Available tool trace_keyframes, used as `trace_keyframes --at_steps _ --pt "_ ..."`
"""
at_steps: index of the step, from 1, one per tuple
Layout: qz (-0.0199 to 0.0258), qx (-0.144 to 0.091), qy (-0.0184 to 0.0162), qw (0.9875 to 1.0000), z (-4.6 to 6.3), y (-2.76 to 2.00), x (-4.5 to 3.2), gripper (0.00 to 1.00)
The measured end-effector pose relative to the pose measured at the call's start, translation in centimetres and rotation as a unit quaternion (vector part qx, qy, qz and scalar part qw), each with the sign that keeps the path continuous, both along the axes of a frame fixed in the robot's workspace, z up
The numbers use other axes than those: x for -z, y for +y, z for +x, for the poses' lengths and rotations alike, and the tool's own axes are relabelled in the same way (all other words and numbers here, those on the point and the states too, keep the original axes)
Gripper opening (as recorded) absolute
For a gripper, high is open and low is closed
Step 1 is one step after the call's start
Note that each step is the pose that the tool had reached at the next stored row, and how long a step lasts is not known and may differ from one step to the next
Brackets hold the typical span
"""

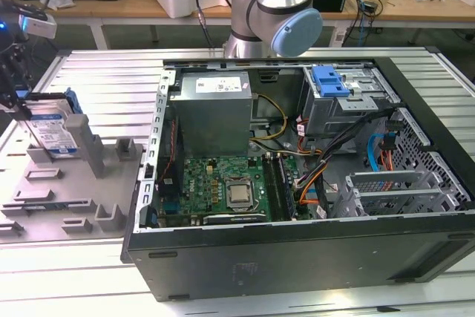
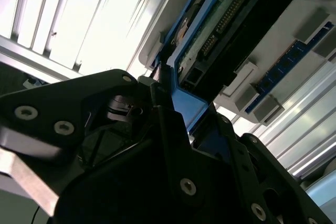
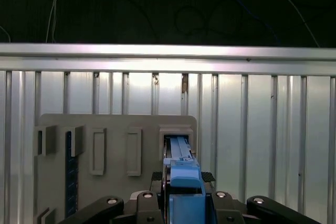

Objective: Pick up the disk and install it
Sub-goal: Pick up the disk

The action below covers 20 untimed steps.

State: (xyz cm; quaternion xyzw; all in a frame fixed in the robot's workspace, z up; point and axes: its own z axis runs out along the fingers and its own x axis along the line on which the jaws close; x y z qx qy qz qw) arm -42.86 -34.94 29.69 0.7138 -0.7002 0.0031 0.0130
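Pick-up stage: the black gripper (image 3: 184, 178) is clamped on the blue-railed flat silver disk (image 1: 53, 130) at the grey plastic holder (image 1: 74, 191) on the exterior view's left, so installation in the open black computer case (image 1: 297, 257) is not yet done.

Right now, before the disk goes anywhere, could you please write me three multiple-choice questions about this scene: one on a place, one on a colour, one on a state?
1. Where is the disk?
A. on the floor
B. in a drawer
C. at the grey holder

2. What colour is the rail around the disk?
A. blue
B. red
C. yellow

3. How is the computer case?
A. shut by a side panel
B. open on top
C. wrapped in foil

Answers:
1 C: it stands on edge at the holder, on the exterior view's left of the case.
2 A: blue plastic frames it in both wrist views.
3 B: the green board inside is in plain sight.
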Motion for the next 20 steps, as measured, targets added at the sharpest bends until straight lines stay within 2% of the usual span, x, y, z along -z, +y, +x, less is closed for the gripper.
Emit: trace_keyframes --at_steps 20 --pt "0.0000 0.000 -0.0008 1.0000 0.0 0.00 -2.24 0.37"
